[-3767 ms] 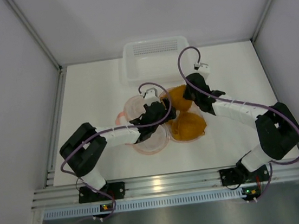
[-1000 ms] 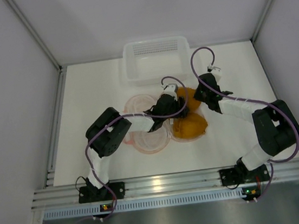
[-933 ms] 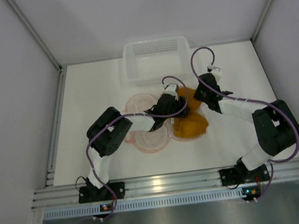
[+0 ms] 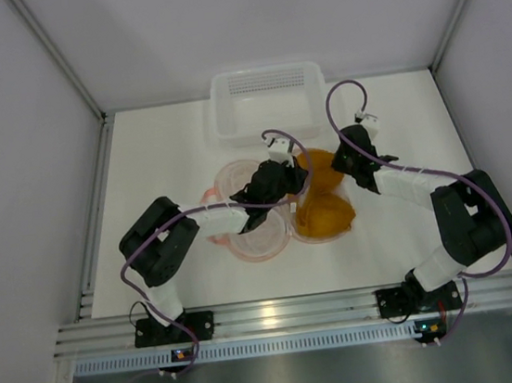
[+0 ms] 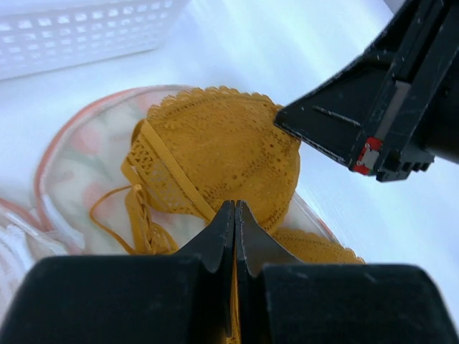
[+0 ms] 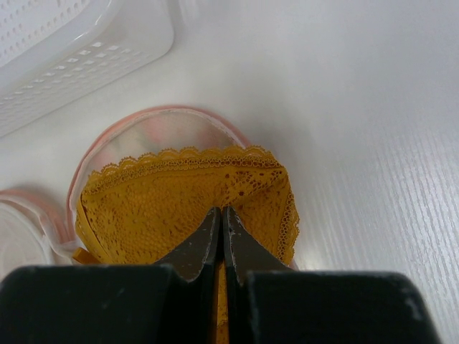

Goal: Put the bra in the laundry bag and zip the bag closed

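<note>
Both at it: left gripper (image 5: 234,209) and right gripper (image 6: 219,213) each pinch the bra (image 5: 215,147) (orange lace squeezed between the jaws). It's lying in the open laundry bag (image 5: 51,154).

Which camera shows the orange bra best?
The left wrist view: the bra fills it, with a lace cup and the straps sharp. The right wrist view shows only one lace cup. The top external view shows both cups, but small and partly covered.
</note>
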Motion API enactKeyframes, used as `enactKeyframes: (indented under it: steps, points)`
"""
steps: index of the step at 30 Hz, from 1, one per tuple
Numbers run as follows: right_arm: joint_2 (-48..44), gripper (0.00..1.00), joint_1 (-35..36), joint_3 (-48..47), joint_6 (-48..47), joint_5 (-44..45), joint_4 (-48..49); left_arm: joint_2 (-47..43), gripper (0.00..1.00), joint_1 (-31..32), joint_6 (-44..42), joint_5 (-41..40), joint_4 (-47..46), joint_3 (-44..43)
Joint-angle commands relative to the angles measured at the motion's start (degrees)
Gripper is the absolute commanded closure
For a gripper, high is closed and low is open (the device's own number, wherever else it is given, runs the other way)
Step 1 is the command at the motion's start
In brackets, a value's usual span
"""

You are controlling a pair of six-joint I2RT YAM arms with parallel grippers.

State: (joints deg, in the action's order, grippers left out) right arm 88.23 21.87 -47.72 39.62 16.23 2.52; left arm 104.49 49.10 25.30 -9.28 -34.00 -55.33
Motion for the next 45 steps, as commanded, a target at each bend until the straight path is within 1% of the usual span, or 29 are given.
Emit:
enactKeyframes:
  steps: [1,2,3,5,7,10,15,21,26,28,30,31,33,34,36,38,39,43,44,45]
  points:
    - [0.19,1.00,-0.51,-2.99,-0.68,0.47,1.08,1.33,0.96,-0.15,-0.61,4.44,-2.65,-0.21]
    - [0.19,1.00,-0.60,-2.99,-0.59,0.47,0.91,2.03,0.92,-0.15,0.70,5.05,-2.65,-0.48]
    - [0.02,1.00,-0.51,-2.90,-0.68,0.56,0.82,2.99,0.79,-0.15,1.59,5.15,-2.65,-0.91]
    - [-0.16,1.00,-0.51,-2.64,-0.51,0.64,0.90,3.88,0.62,-0.15,3.43,4.97,-2.65,-1.36]
    - [-0.33,1.00,-0.60,-2.72,-0.77,0.56,0.90,5.11,0.51,-0.15,3.88,5.23,-2.65,-1.88]
    - [-0.16,1.00,-0.60,-2.81,-0.86,0.56,0.82,6.78,0.48,-0.15,4.93,5.67,-2.65,-2.32]
    - [0.28,1.00,-0.51,-2.90,-0.59,0.12,0.99,9.50,0.48,-0.15,6.25,5.85,-2.91,-3.99]
    - [0.10,1.00,-0.51,-2.90,-0.42,-0.23,1.34,11.70,0.49,-0.15,5.81,7.34,-9.85,-3.38]
    - [0.63,1.00,-0.60,-2.90,-0.33,-0.85,1.61,13.37,0.50,-0.15,5.73,6.99,-13.54,-3.82]
    - [0.72,1.00,-0.60,-2.73,-0.06,-1.11,1.78,13.90,0.56,-0.23,5.99,6.73,-15.82,-3.03]
    - [0.63,1.00,-0.51,-2.64,0.11,-1.37,1.96,14.51,0.64,-0.32,6.51,5.50,-19.33,-2.33]
    - [0.72,1.00,-0.51,-2.72,0.11,-1.55,1.96,14.43,0.79,-0.41,7.30,5.32,-20.13,-1.89]
    - [0.63,1.00,-0.51,-2.72,0.20,-1.46,2.05,14.17,0.97,-0.85,8.01,4.88,-21.63,-1.36]
    - [0.63,1.00,-0.51,-2.72,0.11,-1.46,2.05,13.73,1.00,-1.02,8.27,4.36,-21.90,-1.01]
    - [0.54,1.00,-0.51,-2.72,0.11,-1.55,1.96,11.71,1.00,-1.29,8.10,3.57,-22.43,0.57]
    - [0.46,1.00,-0.60,-2.72,0.11,-1.55,1.96,9.87,1.00,-1.90,7.92,3.48,-22.25,1.80]
    - [0.37,1.00,-0.60,-2.90,0.02,-1.55,1.87,7.51,1.00,-2.17,8.18,3.91,-21.47,2.76]
    - [0.19,1.00,-0.60,-3.60,-0.06,-2.25,1.34,0.99,1.00,-4.01,9.94,7.15,-10.06,1.98]
    - [0.19,1.00,-0.51,-3.95,-0.15,-2.34,1.34,-1.11,1.00,-4.45,9.77,7.60,-5.60,1.72]
    - [0.37,1.00,-0.60,-4.22,-0.24,-2.52,1.26,-2.08,1.00,-4.54,9.59,7.43,-3.46,1.28]
